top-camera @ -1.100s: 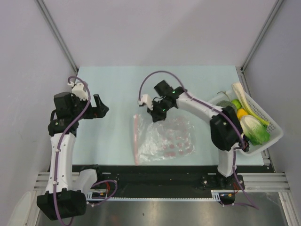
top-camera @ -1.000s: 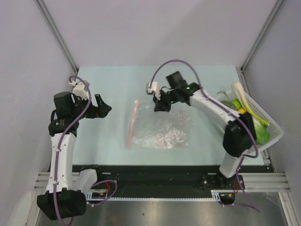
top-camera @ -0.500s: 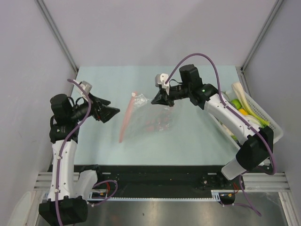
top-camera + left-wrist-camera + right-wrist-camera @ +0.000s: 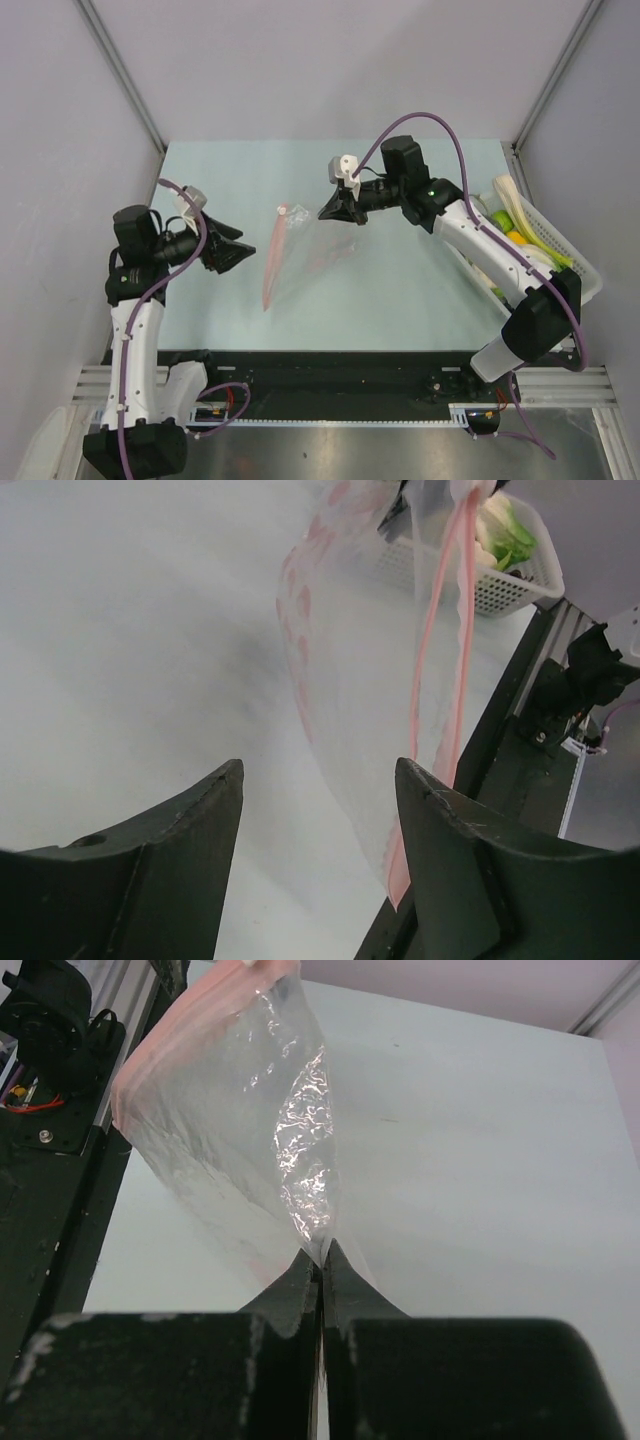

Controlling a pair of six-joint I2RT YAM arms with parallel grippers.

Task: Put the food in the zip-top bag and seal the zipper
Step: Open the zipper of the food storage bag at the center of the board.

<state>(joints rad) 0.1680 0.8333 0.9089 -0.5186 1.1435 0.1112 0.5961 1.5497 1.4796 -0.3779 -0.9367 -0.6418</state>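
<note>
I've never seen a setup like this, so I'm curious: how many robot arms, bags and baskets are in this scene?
Robot arms: 2, the left arm and the right arm
Clear bag: 1
White basket: 1
Total: 4

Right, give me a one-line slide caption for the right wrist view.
Right gripper pinching one edge of the clear bag, pink zipper at the far end.
</note>
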